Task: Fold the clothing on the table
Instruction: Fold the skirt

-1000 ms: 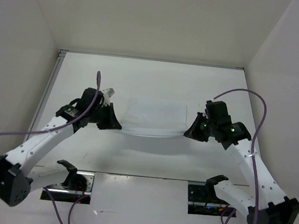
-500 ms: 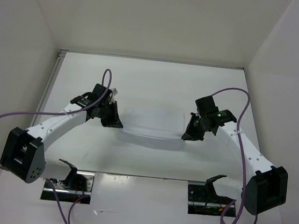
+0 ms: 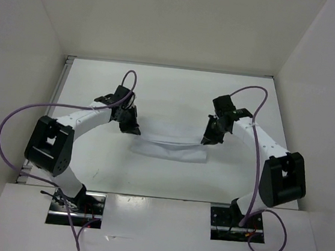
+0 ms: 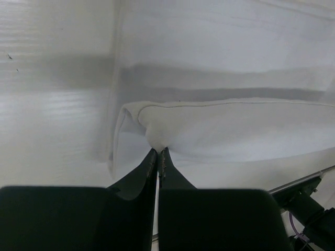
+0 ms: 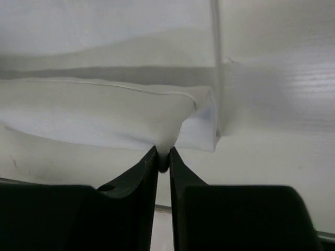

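My left hand (image 4: 158,152) is pinched shut on the left corner of the clothing (image 3: 171,146), and my right hand (image 5: 163,157) nips the right corner. The raised edge spans between them, I judge for folding over the part lying mid-tabletop (image 3: 171,89), matte white, boxed by plain white walls (image 3: 167,22).

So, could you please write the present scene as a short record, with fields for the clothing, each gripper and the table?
clothing: white fabric, one edge lifted and sagging between the two grippers, the rest lying flat
left gripper: shut on the clothing, pinching one corner
right gripper: shut on the clothing, pinching the opposite corner
table: white, carries the clothing near its middle
fold: not yet laid down
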Robot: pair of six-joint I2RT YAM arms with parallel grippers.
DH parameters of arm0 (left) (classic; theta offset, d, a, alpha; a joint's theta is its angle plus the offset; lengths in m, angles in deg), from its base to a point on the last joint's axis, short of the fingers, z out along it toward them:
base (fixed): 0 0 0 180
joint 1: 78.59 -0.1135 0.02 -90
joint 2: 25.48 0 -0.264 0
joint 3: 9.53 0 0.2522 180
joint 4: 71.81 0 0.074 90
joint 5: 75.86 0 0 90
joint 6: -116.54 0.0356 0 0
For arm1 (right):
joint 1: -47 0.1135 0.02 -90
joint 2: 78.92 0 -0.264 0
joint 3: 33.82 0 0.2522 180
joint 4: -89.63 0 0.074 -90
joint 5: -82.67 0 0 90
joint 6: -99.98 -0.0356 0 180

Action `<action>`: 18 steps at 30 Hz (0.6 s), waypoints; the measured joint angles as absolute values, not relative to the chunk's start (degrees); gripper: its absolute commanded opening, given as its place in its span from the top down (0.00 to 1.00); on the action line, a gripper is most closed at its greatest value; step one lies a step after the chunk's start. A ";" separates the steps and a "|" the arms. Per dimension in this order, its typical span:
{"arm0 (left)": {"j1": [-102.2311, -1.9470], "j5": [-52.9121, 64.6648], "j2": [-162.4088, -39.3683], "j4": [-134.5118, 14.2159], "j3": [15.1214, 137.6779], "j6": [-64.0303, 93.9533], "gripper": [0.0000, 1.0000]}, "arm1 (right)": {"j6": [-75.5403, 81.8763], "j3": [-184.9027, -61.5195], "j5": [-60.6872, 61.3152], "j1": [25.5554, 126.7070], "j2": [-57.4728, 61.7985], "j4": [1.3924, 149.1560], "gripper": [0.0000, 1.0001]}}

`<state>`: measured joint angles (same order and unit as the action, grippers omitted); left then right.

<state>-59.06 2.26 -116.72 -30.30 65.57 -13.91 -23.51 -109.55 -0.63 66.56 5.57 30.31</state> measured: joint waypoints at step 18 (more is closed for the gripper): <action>-69.07 0.82 -126.30 -40.15 77.22 -18.74 0.45 | -19.25 -119.69 -2.18 59.12 13.77 48.54 0.57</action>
